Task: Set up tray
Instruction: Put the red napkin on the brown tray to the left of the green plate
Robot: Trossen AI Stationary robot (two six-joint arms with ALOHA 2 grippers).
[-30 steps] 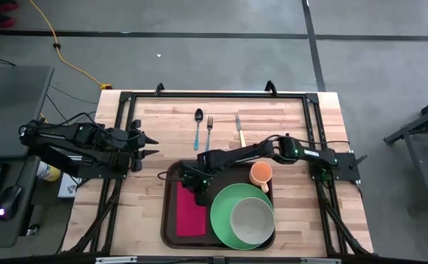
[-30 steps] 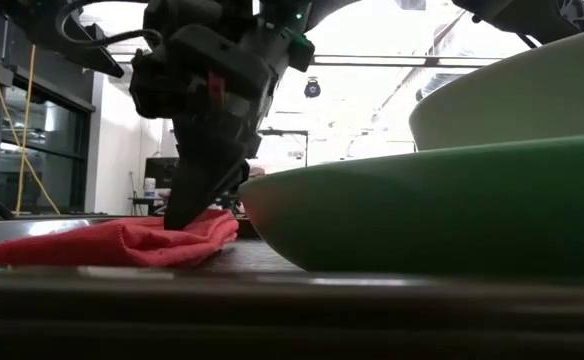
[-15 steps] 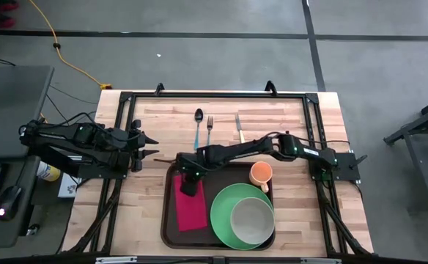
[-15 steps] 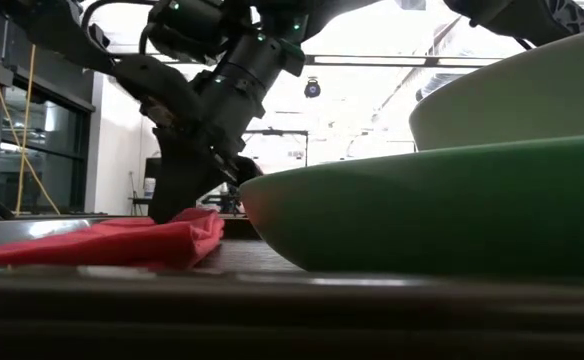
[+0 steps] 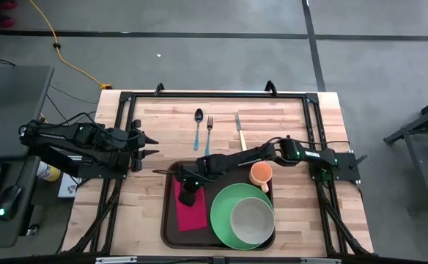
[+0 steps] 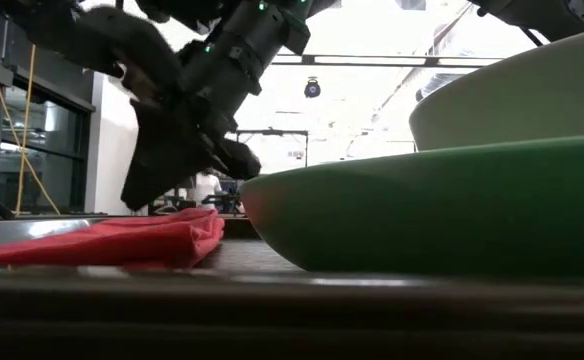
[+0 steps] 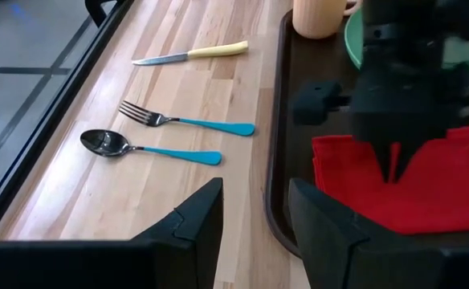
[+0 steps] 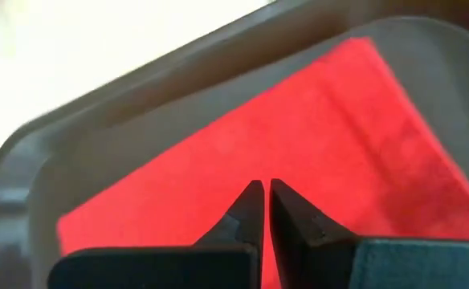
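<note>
Glossy plastic tray (image 5: 168, 220), red cloth napkin (image 5: 192, 211)

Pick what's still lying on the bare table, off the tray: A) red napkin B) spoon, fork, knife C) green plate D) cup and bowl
B: the spoon, fork and knife lie on the wood beyond the tray; everything else sits on the tray.

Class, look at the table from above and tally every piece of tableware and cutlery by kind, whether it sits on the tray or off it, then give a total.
Tray: 1
Napkin, red: 1
Plate, green: 1
Bowl, pale: 1
Cup, orange: 1
Spoon, blue handle: 1
Fork, blue handle: 1
Knife, yellow handle: 1
Total: 8
</note>
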